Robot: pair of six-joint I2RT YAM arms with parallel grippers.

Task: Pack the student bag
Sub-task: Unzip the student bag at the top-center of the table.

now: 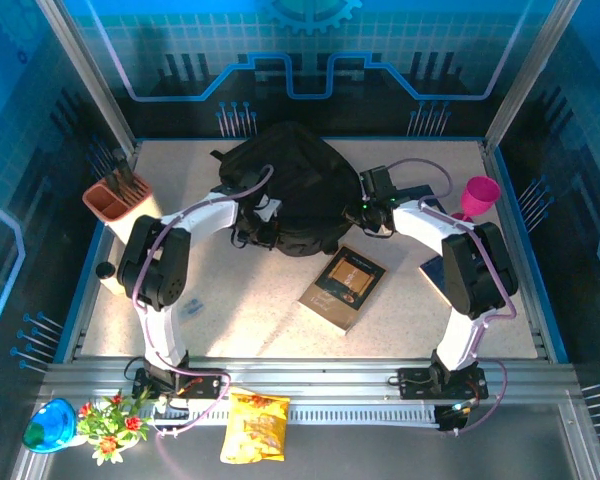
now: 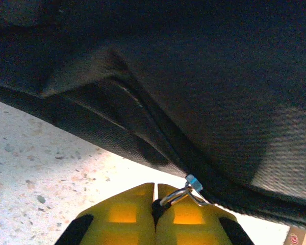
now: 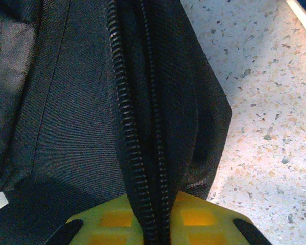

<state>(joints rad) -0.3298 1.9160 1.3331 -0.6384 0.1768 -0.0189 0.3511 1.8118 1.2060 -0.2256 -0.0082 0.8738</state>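
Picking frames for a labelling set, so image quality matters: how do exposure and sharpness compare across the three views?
Top external: sharp, blue-tinted surround, large black fabric backpack a detail-less dark mass. Left wrist: backpack underexposed, speckled table bright, yellow left hand soft. Right wrist: zipper teeth crisp, evenly lit.

student bag (image 1: 302, 185) at back centre, book (image 1: 343, 288) before it, cup (image 1: 478, 194) seemingly rightward

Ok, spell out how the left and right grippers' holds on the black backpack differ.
The left gripper pinches the small metal zipper pull, jaws fully together; the right gripper clamps the toothed zipper band, jaws slightly apart around it. The left is at the student bag's left side, the right at its right. Both are shut on zipper parts.
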